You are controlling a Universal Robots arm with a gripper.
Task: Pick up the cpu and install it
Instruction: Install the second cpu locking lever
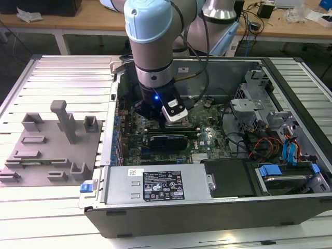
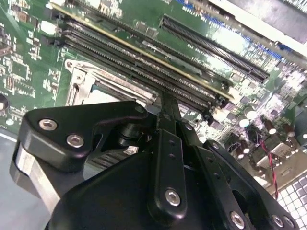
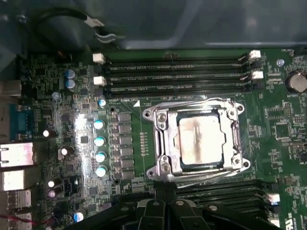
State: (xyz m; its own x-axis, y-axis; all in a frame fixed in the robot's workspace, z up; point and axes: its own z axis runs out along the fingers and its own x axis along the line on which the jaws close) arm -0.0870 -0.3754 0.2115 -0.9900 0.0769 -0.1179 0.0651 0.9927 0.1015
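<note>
Your arm reaches down into the open computer case (image 1: 290, 171), with the gripper (image 2: 165, 108) low over the green motherboard (image 3: 72, 100). In the second wrist view its two black fingers (image 2: 168, 143) meet at a single narrow tip with no gap showing between them and nothing pinched there, so it reads as clenched and empty-handed.

The cpu (image 3: 200, 140) sits in the socket (image 3: 160, 143) in the first wrist view, lying flat with its pale metal top facing up toward the camera. It is close to square, so no long axis stands out; its edges run parallel to the metal frame around it and to the long memory slots (image 3: 175, 72) beside the socket. More slots lie along the socket's opposite side, next to the fingers. The tip is apart from the chip, not touching it.

In the exterior view, the grey fixture (image 1: 49, 150) rests on the slatted table (image 1: 46, 218) at the exterior view's left, well apart from the case.
</note>
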